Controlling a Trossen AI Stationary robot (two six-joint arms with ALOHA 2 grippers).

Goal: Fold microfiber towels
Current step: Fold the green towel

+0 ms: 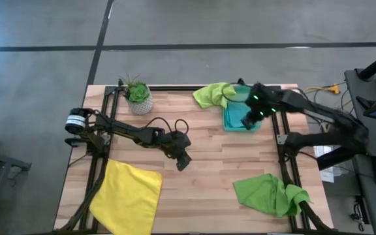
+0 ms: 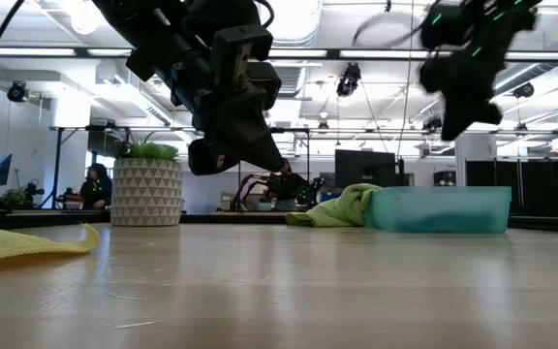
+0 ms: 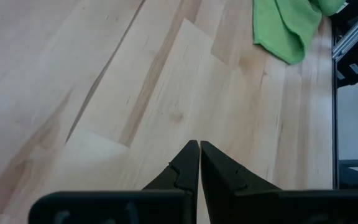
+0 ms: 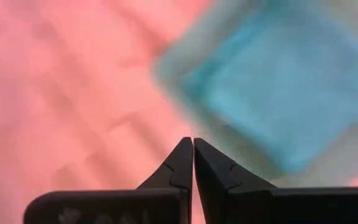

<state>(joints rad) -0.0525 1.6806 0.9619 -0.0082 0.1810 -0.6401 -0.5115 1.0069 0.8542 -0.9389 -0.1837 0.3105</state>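
A bright yellow towel (image 1: 128,194) lies flat at the table's near left corner. One lime green towel (image 1: 269,194) lies rumpled at the near right. A second (image 1: 214,94) hangs over the far left rim of a translucent bin (image 1: 240,112). A teal towel lies inside the bin. My left gripper (image 1: 183,160) hangs shut over the bare middle of the table (image 3: 199,146). My right gripper (image 1: 247,122) is shut above the bin's near part (image 4: 192,143), holding nothing.
A potted plant (image 1: 138,95) stands at the far left of the table. Bare wood (image 1: 207,176) stretches between the yellow towel and the near green one. Metal frame rails (image 1: 281,140) run along both side edges.
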